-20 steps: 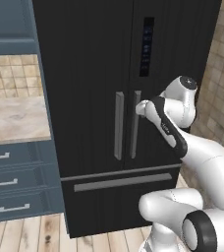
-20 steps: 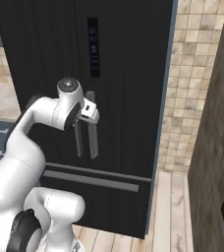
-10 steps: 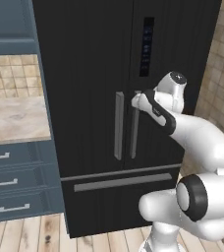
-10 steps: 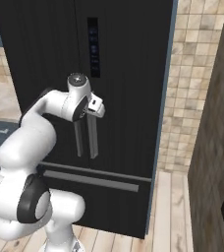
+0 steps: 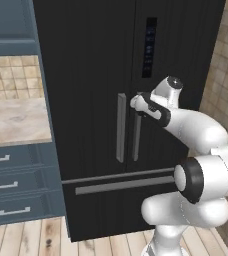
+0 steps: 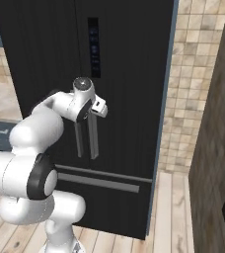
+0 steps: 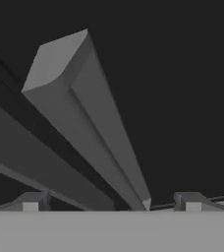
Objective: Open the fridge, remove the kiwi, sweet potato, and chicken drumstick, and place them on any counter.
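The black fridge stands shut, both doors closed. The kiwi, sweet potato and chicken drumstick are hidden behind them. My gripper is at the top end of the right-hand grey handle, also seen from the other side as gripper above the handle. In the hand view the gripper is open, and that handle runs up between the two fingertips without being squeezed. The second handle lies to its left. The beige counter is left of the fridge.
Blue-grey drawers sit under the counter. A grey drawer bar crosses the fridge's lower part. A tiled wall flanks the fridge on the right, and a dark brown panel stands nearer on that side. The floor is wooden planks.
The hand has moved in closer to the fridge door, up to the top of the right handle, and the elbow has swung higher. The jaws have stayed open.
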